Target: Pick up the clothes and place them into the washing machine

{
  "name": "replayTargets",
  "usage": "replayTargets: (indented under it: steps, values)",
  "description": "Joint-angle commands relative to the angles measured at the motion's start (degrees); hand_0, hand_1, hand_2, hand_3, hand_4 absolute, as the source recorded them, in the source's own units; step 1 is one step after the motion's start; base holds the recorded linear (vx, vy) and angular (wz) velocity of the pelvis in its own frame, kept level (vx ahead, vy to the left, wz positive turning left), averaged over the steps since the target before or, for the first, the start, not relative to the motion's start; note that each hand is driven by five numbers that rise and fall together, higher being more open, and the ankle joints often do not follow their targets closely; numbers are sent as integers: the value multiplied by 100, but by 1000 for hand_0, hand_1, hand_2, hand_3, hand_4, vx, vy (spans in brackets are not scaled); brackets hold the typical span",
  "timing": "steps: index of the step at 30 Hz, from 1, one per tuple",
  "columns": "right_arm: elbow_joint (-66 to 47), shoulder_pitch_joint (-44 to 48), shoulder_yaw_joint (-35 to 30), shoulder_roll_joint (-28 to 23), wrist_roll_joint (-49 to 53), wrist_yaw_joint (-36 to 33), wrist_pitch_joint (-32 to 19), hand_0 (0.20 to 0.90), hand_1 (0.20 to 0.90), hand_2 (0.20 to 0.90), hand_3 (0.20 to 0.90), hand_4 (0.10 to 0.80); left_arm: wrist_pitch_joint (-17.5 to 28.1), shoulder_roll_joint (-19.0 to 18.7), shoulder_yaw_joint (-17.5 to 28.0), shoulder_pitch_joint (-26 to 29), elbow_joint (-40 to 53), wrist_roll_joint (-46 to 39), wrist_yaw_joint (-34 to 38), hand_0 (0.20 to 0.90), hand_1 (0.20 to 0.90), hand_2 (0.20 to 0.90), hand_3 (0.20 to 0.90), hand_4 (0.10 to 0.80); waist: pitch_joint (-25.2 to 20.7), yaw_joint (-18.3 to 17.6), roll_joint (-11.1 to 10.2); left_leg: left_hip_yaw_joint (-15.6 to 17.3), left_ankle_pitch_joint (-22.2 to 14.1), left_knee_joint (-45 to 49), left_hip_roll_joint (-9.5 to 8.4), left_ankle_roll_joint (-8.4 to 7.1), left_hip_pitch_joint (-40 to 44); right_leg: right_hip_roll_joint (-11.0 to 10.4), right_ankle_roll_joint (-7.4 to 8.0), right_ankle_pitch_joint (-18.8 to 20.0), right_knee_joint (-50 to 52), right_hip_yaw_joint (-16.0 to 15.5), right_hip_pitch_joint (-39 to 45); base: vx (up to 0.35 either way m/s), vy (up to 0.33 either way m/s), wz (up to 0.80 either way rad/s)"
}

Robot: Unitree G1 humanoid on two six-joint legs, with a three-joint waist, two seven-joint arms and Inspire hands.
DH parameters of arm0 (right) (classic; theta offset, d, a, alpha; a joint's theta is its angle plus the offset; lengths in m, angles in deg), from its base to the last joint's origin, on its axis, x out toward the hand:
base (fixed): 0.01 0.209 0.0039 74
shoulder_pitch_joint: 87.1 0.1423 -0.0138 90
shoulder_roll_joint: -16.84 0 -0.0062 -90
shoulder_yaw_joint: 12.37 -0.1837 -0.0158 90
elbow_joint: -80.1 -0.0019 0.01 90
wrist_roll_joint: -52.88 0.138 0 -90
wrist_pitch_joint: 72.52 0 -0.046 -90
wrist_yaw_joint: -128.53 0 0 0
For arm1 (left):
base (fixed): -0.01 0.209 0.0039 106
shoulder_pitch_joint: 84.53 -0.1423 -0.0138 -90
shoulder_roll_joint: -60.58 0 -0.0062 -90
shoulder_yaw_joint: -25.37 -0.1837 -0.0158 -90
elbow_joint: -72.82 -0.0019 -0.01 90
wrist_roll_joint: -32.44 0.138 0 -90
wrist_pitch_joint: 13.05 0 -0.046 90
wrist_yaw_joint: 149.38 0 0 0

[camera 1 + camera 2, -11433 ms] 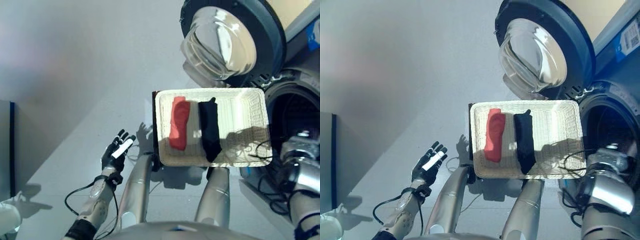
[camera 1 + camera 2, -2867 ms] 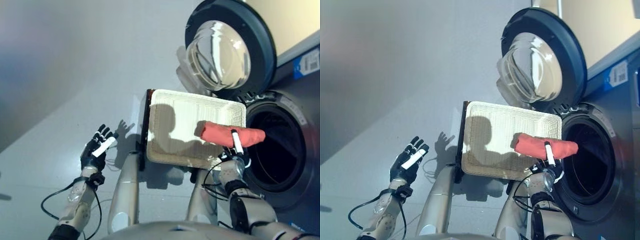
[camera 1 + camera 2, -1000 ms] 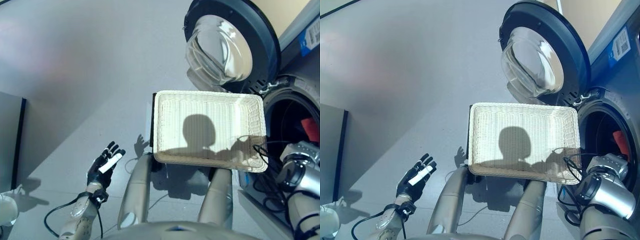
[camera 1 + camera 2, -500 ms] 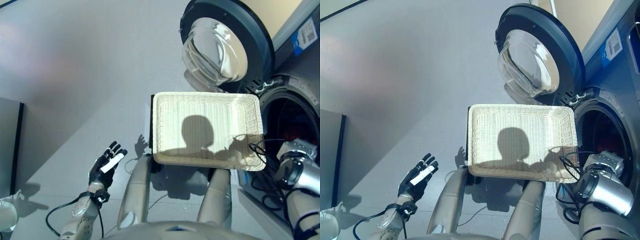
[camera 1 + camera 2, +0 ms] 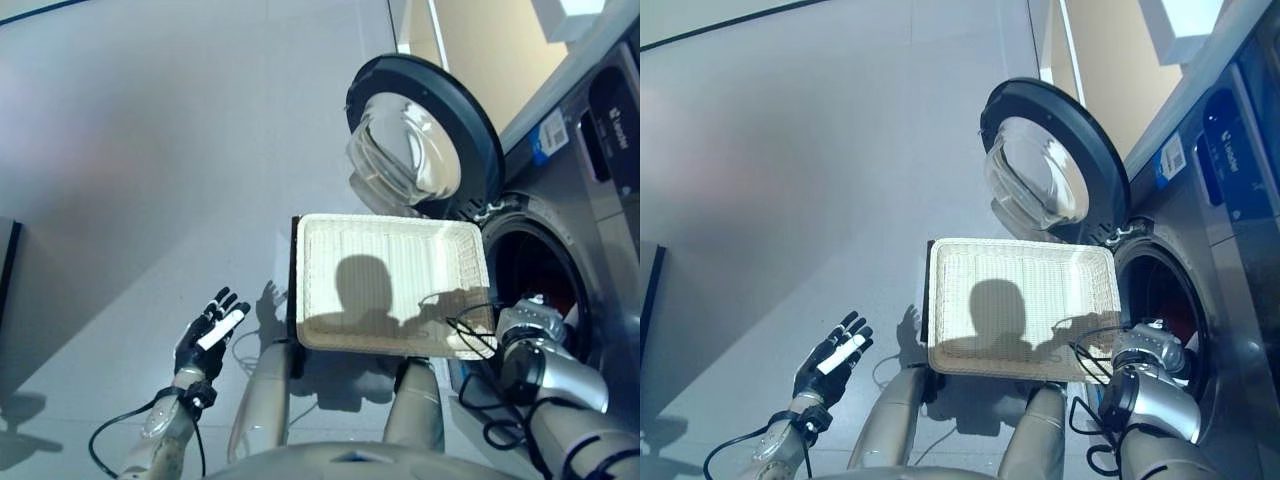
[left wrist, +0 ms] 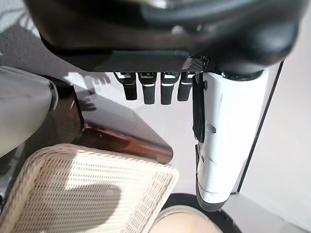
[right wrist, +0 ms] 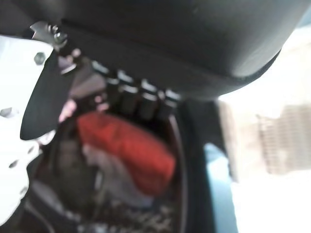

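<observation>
You are working your right hand (image 7: 121, 94) at the washing machine (image 5: 560, 200) mouth, fingers straight and holding nothing; the red clothes (image 7: 126, 148) are lying inside the drum. Draw the arm out clear of the rim. The left hand (image 5: 208, 332) is hovering spread. The wicker basket (image 5: 390, 285) sits empty; the dark garment is hard to make out.

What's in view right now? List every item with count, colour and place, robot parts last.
Washing machine: one, grey-blue, at the robot's right.
Machine door: one, dark rim with clear glass, swung open beyond the basket.
Wicker basket: one, cream-white, nothing in it, in front of the robot beside the drum opening.
Red garment: one, red, inside the drum.
Left hand: dark with white thumb cover, fingers straight, out over the floor at the left.
Right hand: dark, at the drum opening, holding nothing.
</observation>
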Motion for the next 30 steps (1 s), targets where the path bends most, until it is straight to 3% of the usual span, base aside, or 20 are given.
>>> replayTargets:
  steps: [1,13,25,30]
  values:
    - [-104,-243,283,-143,-534,238,-224,900,900,900,900,800,529,-3,470,78,118,65,-69,900,900,900,900,800,-142,-27,-71,-412,228,-819,203,-506,495,-45,-128,426,-731,-124,723,114,2,-3]
    - [-251,-1117,1227,657,-1401,836,377,900,900,900,900,800,558,404,790,163,-294,492,-48,900,900,900,900,800,-248,-102,-298,-345,452,-1545,328,-572,1740,-41,-52,762,-1633,-389,1869,100,-4,-5]
    - [-253,-1638,2836,982,-3929,1093,1261,900,900,900,900,800,562,695,917,310,-757,1015,-135,900,900,900,900,800,-683,-100,-495,-166,644,-2285,438,-619,2580,62,6,1043,-2281,-519,2521,87,-14,-3]
    - [-371,-1878,3179,1031,-4470,1236,1379,900,900,900,900,800,551,780,941,304,-816,1108,-175,900,900,900,900,800,-872,-116,-551,-103,762,-2633,472,-665,2879,120,20,1071,-2424,-593,2715,76,-15,-2]
